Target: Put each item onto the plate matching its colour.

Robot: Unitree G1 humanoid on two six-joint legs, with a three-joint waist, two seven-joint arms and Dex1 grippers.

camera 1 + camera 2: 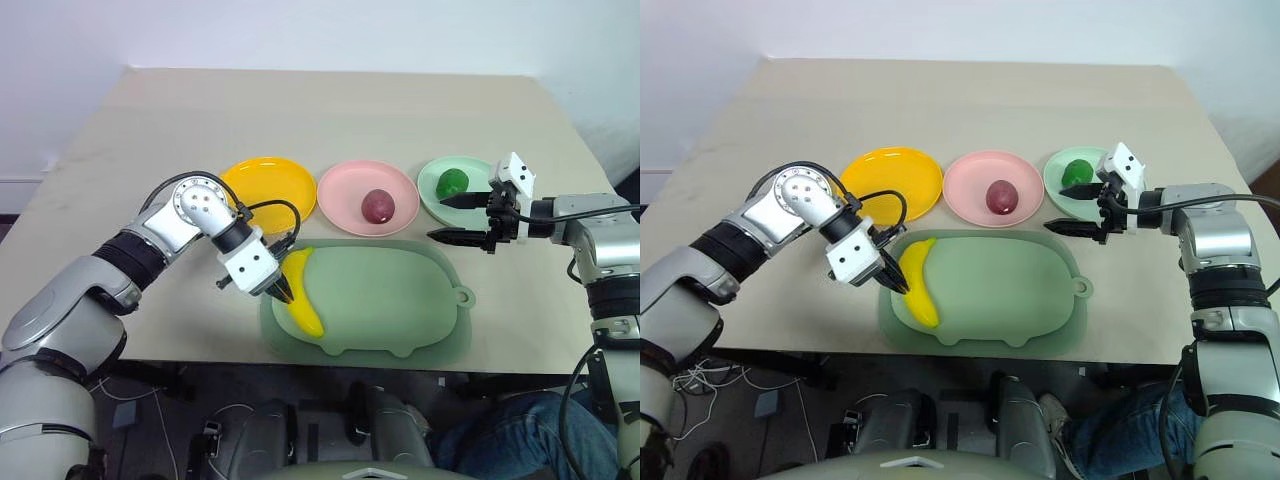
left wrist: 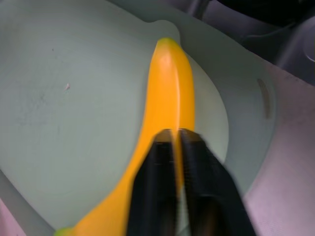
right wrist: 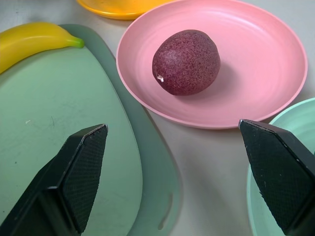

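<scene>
On the tan table [image 1: 330, 110] stand three round plates in a row: one orange-yellow plate [image 1: 268, 184], bare of any fruit, one pink plate [image 1: 367, 196] and one mint green plate [image 1: 437, 190]. Three toy fruits are in sight: one dark red-purple fruit [image 3: 186, 62] sits in the middle of the pink plate, one bumpy dark green fruit [image 1: 452, 182] sits on the mint plate, and one yellow banana [image 1: 303, 293] lies along the left end of the large pale green board [image 1: 390, 300], just in front of the plates. The left gripper [image 1: 283, 291] points down at the banana's middle with its two black fingers [image 2: 162, 167] drawn together; they seem pressed against the banana's upper side, though the wrist view is too blurred to say whether they truly pinch it. The right gripper [image 1: 452, 219] hovers above the near edge of the mint plate, its fingers spread wide and holding nothing. Beside the banana the board lies bare, and a black cable [image 1: 275, 208] loops over the left wrist above the yellow plate's rim.
</scene>
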